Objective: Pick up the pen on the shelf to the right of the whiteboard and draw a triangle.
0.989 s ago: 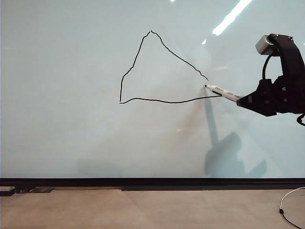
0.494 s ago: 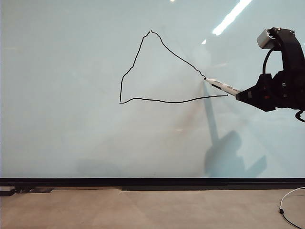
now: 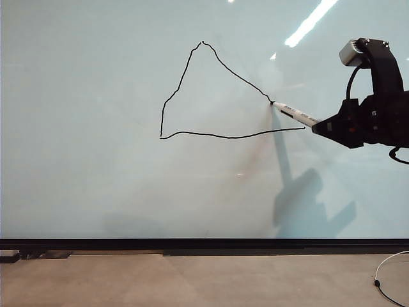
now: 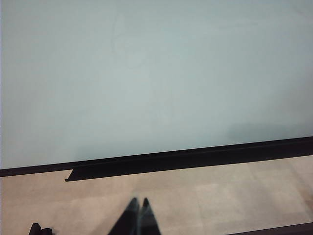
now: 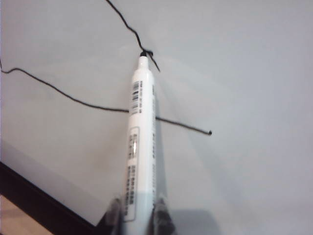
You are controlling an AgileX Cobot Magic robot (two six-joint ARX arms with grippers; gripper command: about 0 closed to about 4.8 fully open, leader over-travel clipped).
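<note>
Three sides of the triangle (image 3: 211,96) are on the whiteboard (image 3: 96,179), so you are in the drawing step, near its end. Your right gripper (image 5: 137,215) is clamped on the pen (image 5: 138,142), out toward the board's right side, with the tip resting at the lower end of the right-hand line. Below the tip, the base line runs past it to the right, and a small gap between the two looks open. Judging from that, your next move is a short, light stroke down to the base, then a clean lift off the board. Your left gripper (image 4: 138,215) sits low over the floor with its tips together, holding nothing.
</note>
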